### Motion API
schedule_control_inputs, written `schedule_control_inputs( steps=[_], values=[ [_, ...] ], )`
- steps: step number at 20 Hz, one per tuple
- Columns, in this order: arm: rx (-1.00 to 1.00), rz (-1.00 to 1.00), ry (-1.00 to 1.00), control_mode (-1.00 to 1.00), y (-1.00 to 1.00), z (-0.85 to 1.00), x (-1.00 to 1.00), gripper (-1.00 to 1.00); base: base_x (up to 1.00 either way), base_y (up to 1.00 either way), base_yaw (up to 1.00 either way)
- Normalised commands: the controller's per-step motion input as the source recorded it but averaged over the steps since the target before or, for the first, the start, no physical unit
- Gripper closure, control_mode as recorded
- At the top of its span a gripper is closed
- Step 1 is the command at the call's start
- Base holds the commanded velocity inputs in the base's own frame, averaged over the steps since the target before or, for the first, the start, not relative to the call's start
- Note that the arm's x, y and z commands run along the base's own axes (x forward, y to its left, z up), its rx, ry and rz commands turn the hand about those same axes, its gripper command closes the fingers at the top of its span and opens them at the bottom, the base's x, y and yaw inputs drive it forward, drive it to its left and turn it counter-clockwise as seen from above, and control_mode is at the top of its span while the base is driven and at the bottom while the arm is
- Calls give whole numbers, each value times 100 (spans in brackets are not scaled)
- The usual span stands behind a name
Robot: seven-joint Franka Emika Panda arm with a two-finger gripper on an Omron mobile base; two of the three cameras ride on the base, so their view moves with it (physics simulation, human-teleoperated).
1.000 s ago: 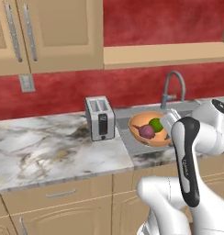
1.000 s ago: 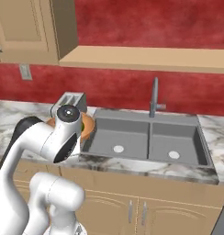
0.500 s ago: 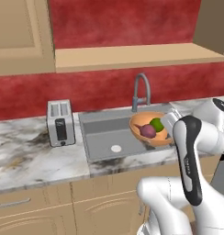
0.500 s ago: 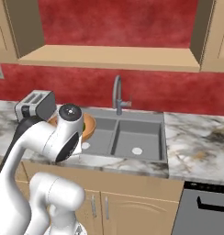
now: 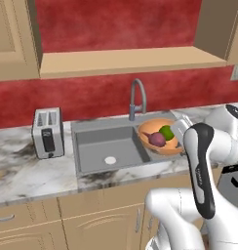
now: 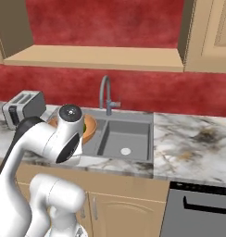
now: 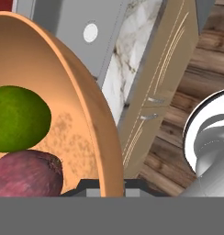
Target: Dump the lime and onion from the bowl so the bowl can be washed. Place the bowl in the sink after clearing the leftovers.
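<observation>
1. Bowl (image 5: 159,137) is held above the sink (image 5: 109,146), over the basin at the 3 o'clock end in the left base view; it sits roughly level there.
2. Lime (image 5: 166,132) and onion (image 5: 157,139) lie inside the bowl, touching each other; the lime is at 1 o'clock of the onion in the left base view.
3. Hand view: bowl rim (image 7: 93,114) runs up the frame from the bottom centre. Lime (image 7: 17,118) sits just above onion (image 7: 26,174), both against the inner wall.
4. Tool (image 7: 104,188): its tips sit close together at either side of the bowl rim at the bottom of the hand view, gripping the rim.
5. Right base view: bowl (image 6: 89,127) shows at 3 o'clock of the arm's upper joint, mostly hidden behind it, above the near-left part of the sink (image 6: 126,139).
6. Faucet (image 5: 137,97) stands at 12 o'clock of the sink, behind the bowl.
7. Toaster (image 5: 47,132) stands on the marble tabletop (image 5: 23,171) at 9 o'clock of the sink, well apart from the bowl.
8. Hand view also shows a drain (image 7: 90,32) at 12 o'clock and cabinet doors (image 7: 164,87) below the tabletop edge.
</observation>
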Motion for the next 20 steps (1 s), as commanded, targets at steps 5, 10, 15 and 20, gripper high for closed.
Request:
schedule_control_inputs(
  steps=[5, 10, 15, 20],
  values=[
    [0, 0, 0, 100, 0, 0, 0, 100, 38, -31, 0],
    [0, 0, 0, 100, 0, 0, 0, 100, 44, -16, 0],
    [0, 0, 0, 100, 0, 0, 0, 100, 37, -16, 0],
    [0, 0, 0, -100, -40, 0, 28, 100, 7, -5, 0]
  ],
)
